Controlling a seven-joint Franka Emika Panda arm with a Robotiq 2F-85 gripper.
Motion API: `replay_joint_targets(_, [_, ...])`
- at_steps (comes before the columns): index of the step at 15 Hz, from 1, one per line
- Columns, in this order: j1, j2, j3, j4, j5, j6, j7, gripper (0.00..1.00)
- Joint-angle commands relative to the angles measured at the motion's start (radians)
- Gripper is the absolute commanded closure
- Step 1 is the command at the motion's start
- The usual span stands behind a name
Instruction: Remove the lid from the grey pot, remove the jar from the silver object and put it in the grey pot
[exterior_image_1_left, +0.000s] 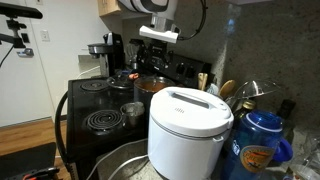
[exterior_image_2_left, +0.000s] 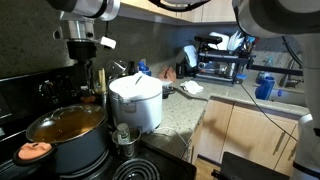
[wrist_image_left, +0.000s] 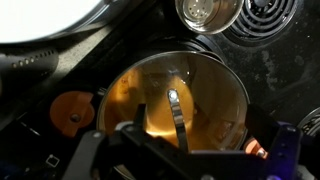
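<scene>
The grey pot (exterior_image_2_left: 60, 150) stands on the stove with the glass lid (exterior_image_2_left: 65, 122) on it; its inside looks orange-brown. In the wrist view the lid (wrist_image_left: 215, 95) fills the middle, and its metal handle (wrist_image_left: 175, 110) runs across it. The small silver pot (exterior_image_2_left: 124, 138) stands beside the grey pot, with the jar (wrist_image_left: 205, 10) inside it. My gripper (wrist_image_left: 190, 142) hangs open above the lid, apart from it, with a finger on either side of the handle. It also shows in both exterior views (exterior_image_2_left: 80, 45) (exterior_image_1_left: 157, 35).
A big white rice cooker (exterior_image_2_left: 135, 100) stands on the counter next to the stove and blocks part of an exterior view (exterior_image_1_left: 188, 125). An orange handle holder (wrist_image_left: 70, 110) is fitted over the grey pot's side handle. Coil burners (exterior_image_1_left: 102, 120), a blue bottle (exterior_image_1_left: 262, 140) and a large clear glass lid are nearby.
</scene>
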Motion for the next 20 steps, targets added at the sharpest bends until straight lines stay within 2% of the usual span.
replay_joint_targets(1, [-0.014, 0.030, 0.012, 0.006, -0.005, -0.006, -0.049, 0.00])
replay_joint_targets(8, [0.004, 0.099, 0.033, 0.050, -0.014, -0.010, -0.135, 0.00])
replay_joint_targets(15, [0.030, 0.147, 0.054, 0.123, -0.028, -0.016, -0.158, 0.00])
replay_joint_targets(16, [0.034, 0.155, 0.054, 0.131, -0.031, -0.017, -0.159, 0.05])
replay_joint_targets(17, [0.036, 0.161, 0.054, 0.138, -0.030, -0.020, -0.167, 0.26])
replay_joint_targets(19, [0.039, 0.171, 0.052, 0.149, -0.030, -0.021, -0.167, 0.31])
replay_joint_targets(20, [0.040, 0.174, 0.051, 0.154, -0.032, -0.022, -0.166, 0.39])
